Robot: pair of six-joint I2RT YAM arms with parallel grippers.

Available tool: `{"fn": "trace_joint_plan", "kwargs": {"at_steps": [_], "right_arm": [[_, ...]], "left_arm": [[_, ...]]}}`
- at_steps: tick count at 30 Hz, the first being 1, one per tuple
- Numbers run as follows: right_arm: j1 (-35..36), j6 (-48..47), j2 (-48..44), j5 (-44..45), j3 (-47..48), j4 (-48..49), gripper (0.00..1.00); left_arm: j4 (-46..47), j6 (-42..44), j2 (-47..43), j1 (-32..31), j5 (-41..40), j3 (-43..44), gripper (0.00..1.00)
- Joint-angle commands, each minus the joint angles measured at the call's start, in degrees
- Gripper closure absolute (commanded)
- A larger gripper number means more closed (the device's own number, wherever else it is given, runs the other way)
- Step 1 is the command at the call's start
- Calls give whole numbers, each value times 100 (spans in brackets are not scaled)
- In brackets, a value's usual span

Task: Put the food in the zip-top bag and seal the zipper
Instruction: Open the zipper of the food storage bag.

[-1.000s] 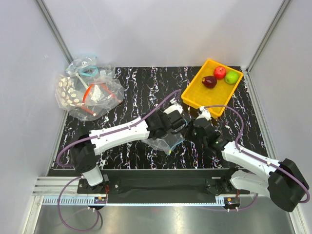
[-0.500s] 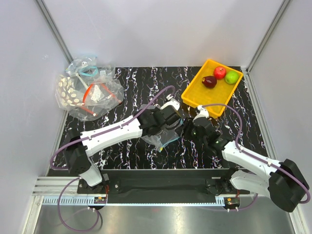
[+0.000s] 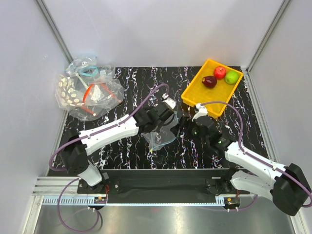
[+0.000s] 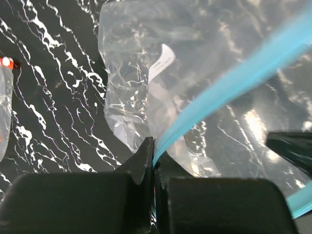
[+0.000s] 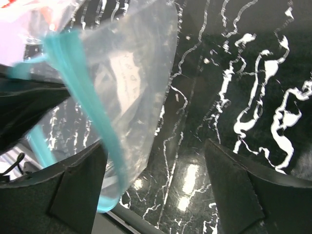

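my left jaws are pinched shut on the zipper, holding the zip-top bag at mid worktop; right jaws gape wide beside it. i'd catch only the opposite lip to spread the mouth; the food sits in the yellow tray

Count, top view plus wrist cams:
- Fruit: 3 total. 1 red fruit, 1 green fruit, 1 maroon fruit.
- Yellow tray: 1.
- Zip-top bag: 1, with 1 teal zipper.
- Arms: 2, left arm and right arm.
- Tools: 2, left tool and right tool.
- Purple cables: 2, one per arm.
- Spare bag pile: 1 pile. 1 white-dotted bag. Red-orange strips: at least 2. The bags overlap, so the total can't be counted.
- Desk: 1.
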Motion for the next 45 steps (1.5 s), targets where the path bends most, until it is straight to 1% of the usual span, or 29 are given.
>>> {"fn": "trace_joint_plan", "kwargs": {"at_steps": [1, 4, 9, 13, 16, 19, 22, 26, 30, 31, 34, 36, 39, 41, 42, 43, 44, 45], "right_arm": [[36, -219, -41, -98, 411, 155, 13], [36, -263, -67, -116, 543, 93, 11], [36, -464, -365, 42, 806, -433, 4], [36, -702, -594, 297, 1123, -829, 2], [36, -834, -647, 508, 1360, -1067, 2], [10, -896, -542, 885, 1658, -1356, 1], [-43, -1001, -419, 991, 1931, -1497, 1], [-227, -1045, -366, 1097, 2107, -1568, 1], [-1061, -966, -225, 553, 2432, -1796, 1], [-1393, -992, -155, 465, 2476, -1805, 1], [-1878, -1176, 90, 455, 2810, -1981, 1], [-2073, -1256, 257, 456, 3029, -2043, 1], [-2591, -1203, 670, 157, 3258, -1911, 1], [-2880, -1160, 1092, 121, 3390, -1876, 0], [-2969, -1142, 1267, 113, 3600, -1893, 0], [-3057, -1116, 1617, 86, 3715, -1919, 0], [-3319, -950, 1812, -62, 3925, -1954, 0], [-3435, -835, 1988, -168, 4005, -1929, 0]], "left_arm": [[544, 82, -399, 63, 173, -191, 100], [431, 29, -338, 72, 128, -86, 100], [281, -129, -364, 72, 225, 64, 100], [-122, -226, -311, 72, 94, 388, 100], [-351, -226, -258, 72, -187, 521, 100], [-378, -33, -276, 72, -390, 557, 100], [-334, 3, -284, 72, -618, 469, 100], [-211, 38, -293, 72, -636, 284, 100], [-115, 12, -311, 81, -724, 152, 100], [-106, 29, -311, 89, -698, 152, 100], [-71, -15, -390, 90, -672, 109, 100], [-27, 11, -451, 98, -654, 82, 100], [26, 29, -513, 107, -645, 20, 100], [52, 29, -548, 107, -645, -58, 100], [79, 12, -574, 107, -628, -85, 100], [88, 3, -583, 116, -619, -111, 100], [96, 3, -583, 107, -619, -138, 100], [96, -15, -592, 116, -636, -138, 100]]}}
